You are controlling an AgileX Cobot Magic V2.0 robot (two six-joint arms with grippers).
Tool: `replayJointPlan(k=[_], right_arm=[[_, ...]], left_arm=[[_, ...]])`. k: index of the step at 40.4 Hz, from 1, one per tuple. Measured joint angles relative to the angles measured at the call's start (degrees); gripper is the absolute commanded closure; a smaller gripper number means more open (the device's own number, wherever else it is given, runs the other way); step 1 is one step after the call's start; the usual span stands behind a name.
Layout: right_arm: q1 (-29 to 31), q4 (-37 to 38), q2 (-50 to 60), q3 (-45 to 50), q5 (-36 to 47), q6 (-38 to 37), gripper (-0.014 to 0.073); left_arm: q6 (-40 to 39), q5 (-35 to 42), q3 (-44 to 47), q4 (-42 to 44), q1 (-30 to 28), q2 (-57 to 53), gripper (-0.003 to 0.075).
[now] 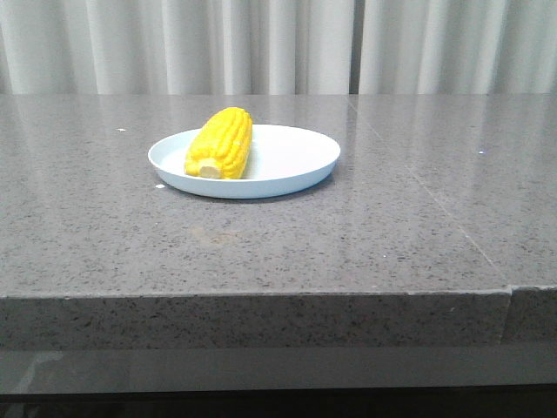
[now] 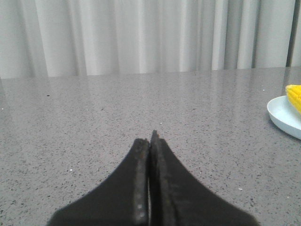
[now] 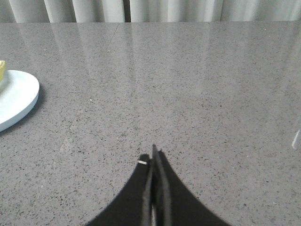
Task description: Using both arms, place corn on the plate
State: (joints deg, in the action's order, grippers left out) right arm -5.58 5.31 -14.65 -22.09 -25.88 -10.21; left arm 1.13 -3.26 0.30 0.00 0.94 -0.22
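The yellow corn (image 1: 221, 143) lies on the left half of the pale blue plate (image 1: 296, 157), its beige cut end toward the front. No gripper shows in the front view. In the left wrist view my left gripper (image 2: 149, 138) is shut and empty, high over the grey table, with the plate's edge (image 2: 282, 115) and a bit of corn (image 2: 295, 95) far off at the side. In the right wrist view my right gripper (image 3: 153, 153) is shut and empty, with the plate's edge (image 3: 21, 94) and a sliver of corn (image 3: 2, 70) far off.
The plate stands on a grey speckled stone table (image 1: 278, 252) with a seam (image 1: 435, 200) running along its right part. White curtains (image 1: 261, 43) hang behind the table's far edge.
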Motion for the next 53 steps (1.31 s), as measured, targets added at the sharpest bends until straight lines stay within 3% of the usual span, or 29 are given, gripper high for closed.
replayJointPlan(k=[34,44,53], right_arm=[[0.0,0.4,0.0,0.5,0.7,0.0,0.0715],[1.7,-1.2,3.0,9.2,9.8,0.7,0.0715],[5.7,-3.3,11.2,18.4,10.7,1.6,0.0715]], left_arm=[[0.0,0.3,0.0,0.0,0.0,0.0,0.0741],[0.0,0.3,0.0,0.0,0.0,0.0,0.0741],[0.0,0.3,0.0,0.0,0.0,0.0,0.0741]])
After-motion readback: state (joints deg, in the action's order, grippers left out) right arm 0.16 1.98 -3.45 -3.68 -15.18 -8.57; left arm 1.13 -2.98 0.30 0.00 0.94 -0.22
